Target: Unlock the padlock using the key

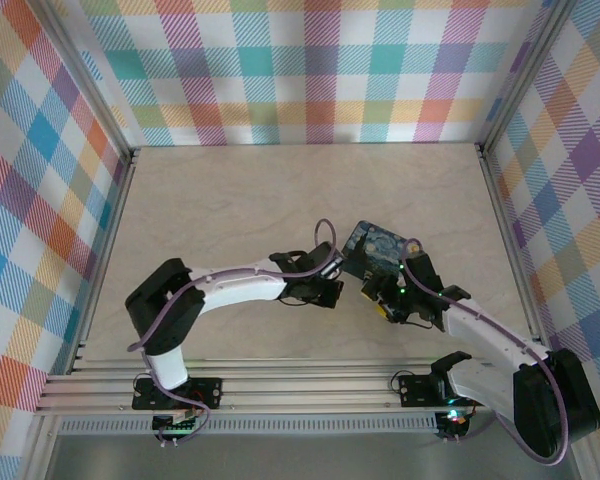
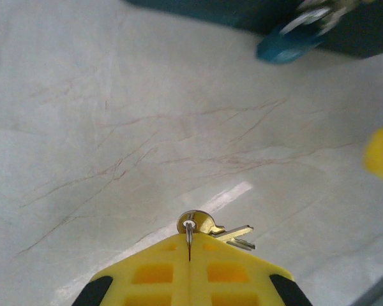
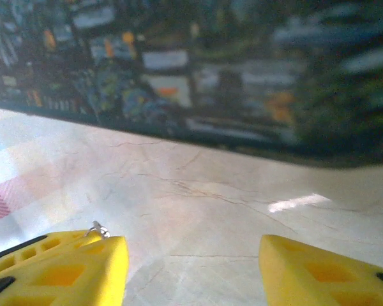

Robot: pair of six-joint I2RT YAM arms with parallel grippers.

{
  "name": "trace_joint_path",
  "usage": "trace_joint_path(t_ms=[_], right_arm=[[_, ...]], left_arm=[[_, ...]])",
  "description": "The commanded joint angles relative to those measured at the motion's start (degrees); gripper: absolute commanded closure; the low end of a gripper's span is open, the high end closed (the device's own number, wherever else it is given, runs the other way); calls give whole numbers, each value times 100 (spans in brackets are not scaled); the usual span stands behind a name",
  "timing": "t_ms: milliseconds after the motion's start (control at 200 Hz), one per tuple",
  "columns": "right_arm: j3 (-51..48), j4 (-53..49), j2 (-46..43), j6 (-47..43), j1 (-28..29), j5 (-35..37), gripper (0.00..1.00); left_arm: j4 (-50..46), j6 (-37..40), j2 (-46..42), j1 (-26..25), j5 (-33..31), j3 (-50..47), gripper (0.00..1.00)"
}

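Key (image 2: 235, 234) likely light, stiff, slippery; left gripper (image 2: 189, 252) clamped on its ring end; right gripper (image 3: 191, 255) fingers apart; padlock (image 2: 286, 39) probably heavier, hold by body

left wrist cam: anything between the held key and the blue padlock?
No. In the left wrist view, only bare marbled tabletop lies between the key in the left gripper and the padlock.

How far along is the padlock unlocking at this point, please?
Done: the shut left jaws pinch the key ring, with the key on it. In hand: getting it to the blue padlock by the dark box; the right jaws are open. Left: inserting and turning the key.
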Motion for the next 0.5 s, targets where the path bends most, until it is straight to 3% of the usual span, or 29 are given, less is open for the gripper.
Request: trace_joint_path(t_ms=[0, 260, 495], right_arm=[[-188, 1001, -168, 342, -19, -599, 49], [99, 1522, -312, 310, 59, -1004, 57], [480, 1955, 140, 322, 352, -1167, 60]], left_arm=[[193, -129, -389, 39, -114, -109, 100], [-122, -253, -910, 98, -81, -6, 100], [-209, -617, -1273, 285, 78, -107, 100]])
